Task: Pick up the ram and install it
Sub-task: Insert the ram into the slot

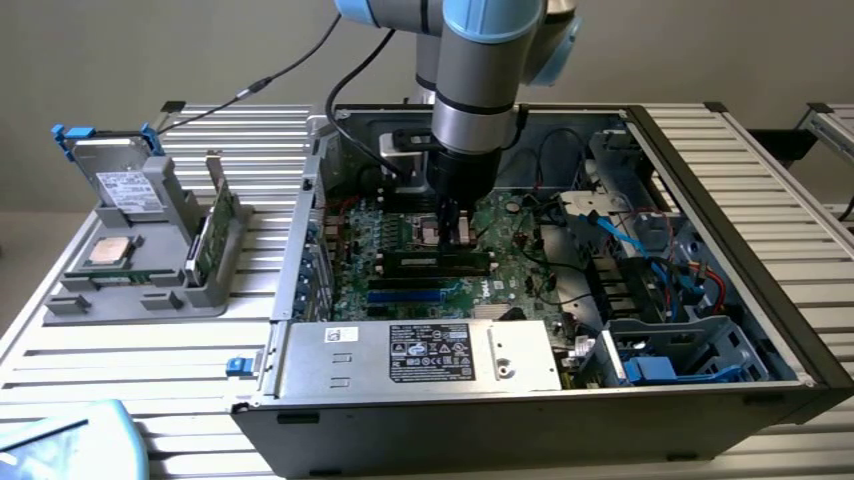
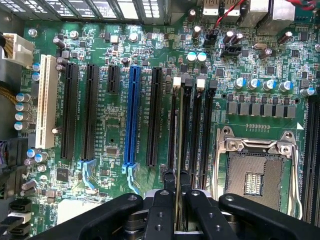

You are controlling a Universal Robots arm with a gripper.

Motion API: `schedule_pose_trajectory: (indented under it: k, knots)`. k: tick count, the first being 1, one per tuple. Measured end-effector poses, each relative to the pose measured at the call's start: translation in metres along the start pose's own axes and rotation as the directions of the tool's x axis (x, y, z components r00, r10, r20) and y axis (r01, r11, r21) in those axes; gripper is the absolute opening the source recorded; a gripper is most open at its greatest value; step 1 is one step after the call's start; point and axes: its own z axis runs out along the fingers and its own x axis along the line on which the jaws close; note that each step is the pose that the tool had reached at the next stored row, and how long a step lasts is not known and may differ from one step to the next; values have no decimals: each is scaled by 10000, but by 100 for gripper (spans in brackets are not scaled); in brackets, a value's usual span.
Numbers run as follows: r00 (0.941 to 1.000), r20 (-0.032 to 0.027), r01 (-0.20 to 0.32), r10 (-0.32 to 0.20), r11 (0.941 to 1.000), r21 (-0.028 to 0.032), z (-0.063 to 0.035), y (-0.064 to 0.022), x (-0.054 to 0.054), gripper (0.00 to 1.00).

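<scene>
Grey metal computer case (image 1: 534, 430) lies open on the slatted tabletop (image 1: 134, 380), and I see my gripper (image 1: 454, 222) lowered inside it over the green motherboard (image 1: 371, 240). From the wrist, the jaws are pinched on the ram (image 2: 177, 215), held edge-on in line with a black memory slot (image 2: 173, 130) near the empty processor socket (image 2: 255, 175).

The motherboard (image 2: 115, 150) was seen as glossy green laminate, with slots (image 2: 133, 115) moulded in black, blue and white plastic. The gripper (image 2: 176, 182) was finished in matt black, clamped on the ram (image 2: 176, 215), a thin green board. The power supply housing (image 1: 334, 365) was formed of dull sheet metal.
</scene>
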Motion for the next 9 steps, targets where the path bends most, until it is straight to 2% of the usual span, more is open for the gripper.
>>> schedule_pose_trajectory:
  k: [9]
  knots:
    - [10000,-2,1,-1,10000,0,10,-1,-1,14]
